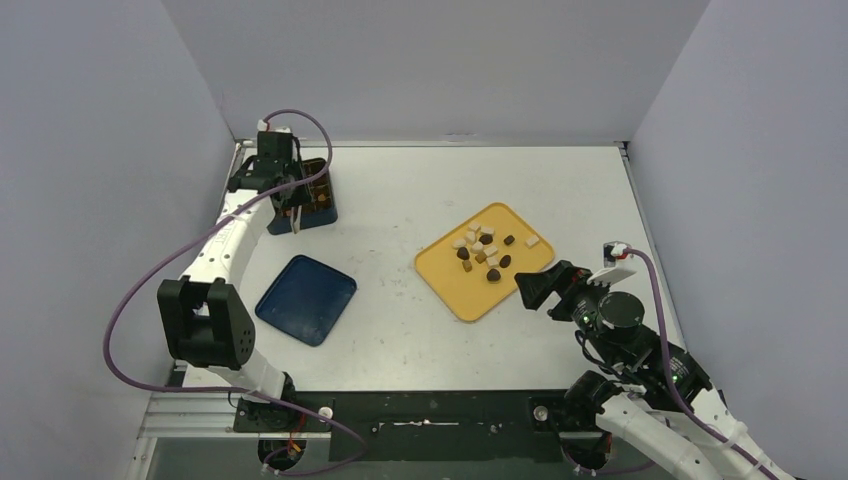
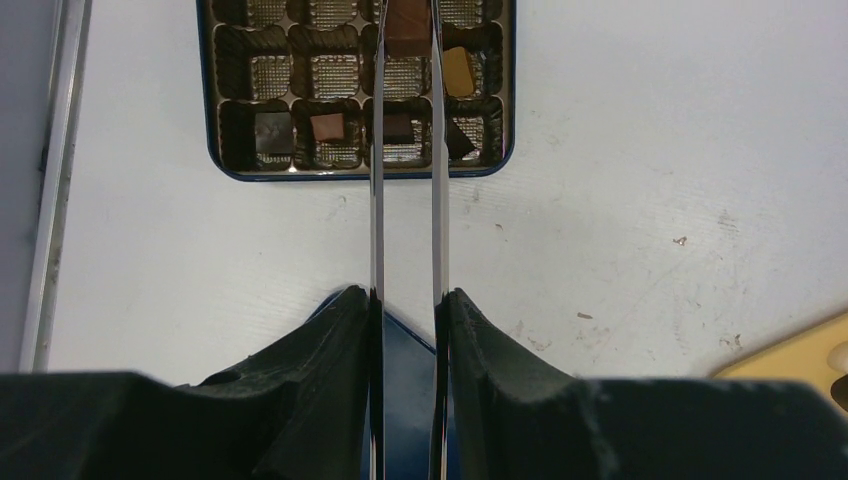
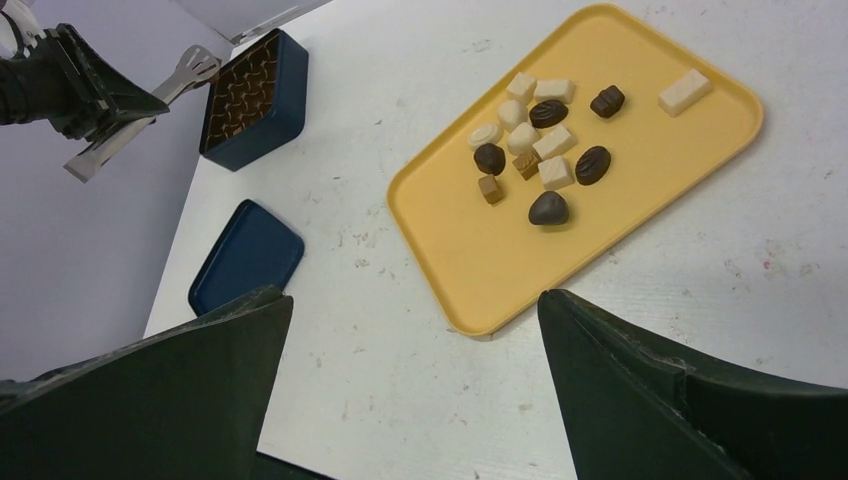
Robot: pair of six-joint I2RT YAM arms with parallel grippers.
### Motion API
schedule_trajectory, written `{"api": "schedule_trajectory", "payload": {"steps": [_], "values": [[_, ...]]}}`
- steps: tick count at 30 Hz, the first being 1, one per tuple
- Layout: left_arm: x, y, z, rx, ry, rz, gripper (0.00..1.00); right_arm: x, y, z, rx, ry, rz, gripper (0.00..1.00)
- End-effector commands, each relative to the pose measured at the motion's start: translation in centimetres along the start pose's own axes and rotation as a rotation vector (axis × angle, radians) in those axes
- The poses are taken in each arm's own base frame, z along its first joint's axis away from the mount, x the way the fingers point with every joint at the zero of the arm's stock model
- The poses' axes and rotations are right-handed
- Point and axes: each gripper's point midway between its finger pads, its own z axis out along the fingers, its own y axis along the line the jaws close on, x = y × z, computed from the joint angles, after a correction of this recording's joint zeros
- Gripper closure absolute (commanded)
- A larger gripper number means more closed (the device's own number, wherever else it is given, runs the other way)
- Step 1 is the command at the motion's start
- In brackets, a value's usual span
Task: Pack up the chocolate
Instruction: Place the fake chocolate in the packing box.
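Several chocolate pieces, dark, mid-brown and cream, lie on the yellow tray, also seen in the right wrist view. My left gripper is shut on long metal tongs. The tong tips reach over the blue compartment box, with a brown chocolate piece between them. A few pieces sit in the box's cells. In the top view the left gripper hangs over the box. My right gripper stands open and empty by the tray's right corner.
The blue box lid lies flat on the table left of the tray, also seen in the right wrist view. Grey walls close in the table on the left, back and right.
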Motion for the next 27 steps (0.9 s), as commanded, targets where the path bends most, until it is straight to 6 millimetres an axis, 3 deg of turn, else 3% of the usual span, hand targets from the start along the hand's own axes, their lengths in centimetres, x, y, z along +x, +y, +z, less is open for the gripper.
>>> {"api": "schedule_trajectory", "payload": {"steps": [1,23,27], "values": [[-1.5,-0.4,0.8,0.050,-0.056,-0.040,0.71,-0.1,1.1,0.5,-0.041,-0.005,0.015,0.00],[0.4,0.9,3.9,0.013,0.000,-0.012,0.70,-0.4,1.8,0.7,-0.058,0.003,0.005,0.00],[0.2,1.2,4.0,-0.003,0.003,-0.007,0.65,-0.4,1.8,0.6,-0.058,-0.001,0.006,0.00]]}}
